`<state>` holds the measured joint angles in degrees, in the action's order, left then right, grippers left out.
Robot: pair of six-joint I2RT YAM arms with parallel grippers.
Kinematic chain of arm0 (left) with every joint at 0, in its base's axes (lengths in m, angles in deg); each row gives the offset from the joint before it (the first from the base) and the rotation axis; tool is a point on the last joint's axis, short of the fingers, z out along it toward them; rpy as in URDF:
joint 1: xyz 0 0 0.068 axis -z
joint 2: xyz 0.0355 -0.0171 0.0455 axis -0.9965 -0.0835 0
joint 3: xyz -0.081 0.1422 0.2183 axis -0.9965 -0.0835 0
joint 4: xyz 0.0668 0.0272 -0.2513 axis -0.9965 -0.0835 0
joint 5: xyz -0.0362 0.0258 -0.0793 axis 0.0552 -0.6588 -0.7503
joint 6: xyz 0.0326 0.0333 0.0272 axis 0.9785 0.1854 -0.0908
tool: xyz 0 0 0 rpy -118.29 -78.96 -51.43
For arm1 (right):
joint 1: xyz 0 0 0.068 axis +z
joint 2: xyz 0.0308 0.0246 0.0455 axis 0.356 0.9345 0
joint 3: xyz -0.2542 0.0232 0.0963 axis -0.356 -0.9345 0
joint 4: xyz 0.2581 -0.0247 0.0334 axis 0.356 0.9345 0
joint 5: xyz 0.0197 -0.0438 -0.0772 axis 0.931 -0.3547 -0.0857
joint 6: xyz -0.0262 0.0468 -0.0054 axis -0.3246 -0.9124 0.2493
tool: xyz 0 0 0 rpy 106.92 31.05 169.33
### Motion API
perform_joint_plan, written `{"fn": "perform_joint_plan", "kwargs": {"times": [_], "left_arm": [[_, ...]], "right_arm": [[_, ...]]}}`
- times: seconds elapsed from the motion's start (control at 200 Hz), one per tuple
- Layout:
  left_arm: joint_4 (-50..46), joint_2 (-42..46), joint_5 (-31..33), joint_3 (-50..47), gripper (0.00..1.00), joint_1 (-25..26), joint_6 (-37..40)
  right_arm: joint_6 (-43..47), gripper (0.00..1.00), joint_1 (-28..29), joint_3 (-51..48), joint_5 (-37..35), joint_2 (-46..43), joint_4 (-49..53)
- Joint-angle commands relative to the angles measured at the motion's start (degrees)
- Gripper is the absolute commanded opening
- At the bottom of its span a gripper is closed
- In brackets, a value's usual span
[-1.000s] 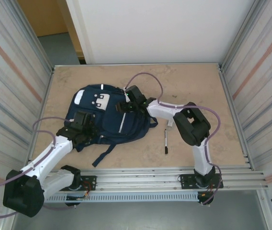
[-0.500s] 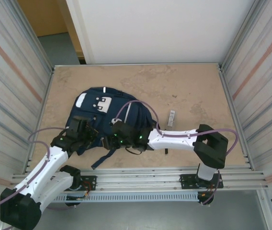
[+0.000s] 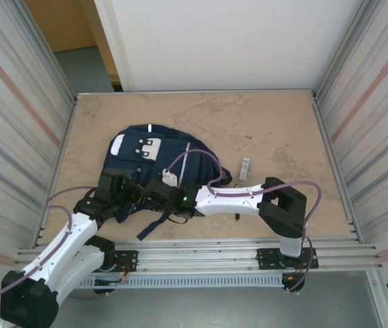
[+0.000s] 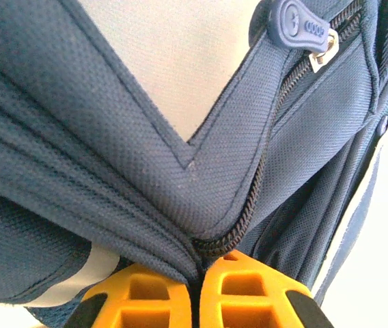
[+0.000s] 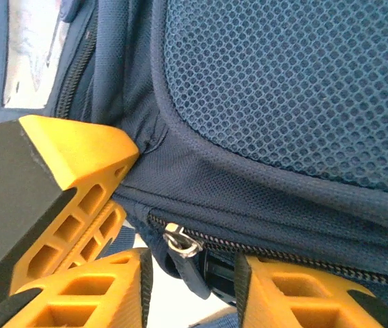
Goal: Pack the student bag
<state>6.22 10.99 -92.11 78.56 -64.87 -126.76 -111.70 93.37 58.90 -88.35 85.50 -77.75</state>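
The student bag [image 3: 154, 152] is a navy backpack lying left of the table's middle, white patches toward the back. My left gripper [image 3: 126, 194] is at its near edge, shut on a fold of bag fabric [image 4: 180, 102] where a zip ends [image 4: 214, 244]. My right gripper [image 3: 153, 194] reaches in from the right, just beside the left one. Its jaws stand open around a metal zip slider and dark pull tab [image 5: 184, 242], with a gap on both sides. Blue mesh of the bag [image 5: 283, 89] lies above. The left gripper's orange finger [image 5: 71, 160] shows in the right wrist view.
A small white oblong object [image 3: 244, 167] lies right of the bag. A dark pen [image 3: 236, 216] pokes out from under the right forearm. A dark strap [image 3: 149, 225] trails toward the front rail. Metal walls close in on both sides.
The right arm has swung from the bag's upper right side down to its near edge, beside the left gripper. The bag has barely shifted. The left gripper keeps its hold.
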Motion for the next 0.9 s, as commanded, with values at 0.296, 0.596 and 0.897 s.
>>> {"fn": "perform_joint_plan", "kwargs": {"times": [0.296,0.596,0.897], "left_arm": [[7.2,-0.9,-9.2,-1.9,0.00,0.5,-0.4],[3.1,0.9,-3.7,-2.3,0.00,0.1,2.0],[3.4,1.5,-5.6,-5.1,0.00,-5.6,4.4]], "right_arm": [[-2.1,0.26,0.1,5.6,-4.6,6.4,1.8],[-5.9,0.21,-1.6,1.9,-8.4,0.7,7.1],[-8.0,0.15,-4.0,-7.5,-5.0,-6.0,7.1]]}}
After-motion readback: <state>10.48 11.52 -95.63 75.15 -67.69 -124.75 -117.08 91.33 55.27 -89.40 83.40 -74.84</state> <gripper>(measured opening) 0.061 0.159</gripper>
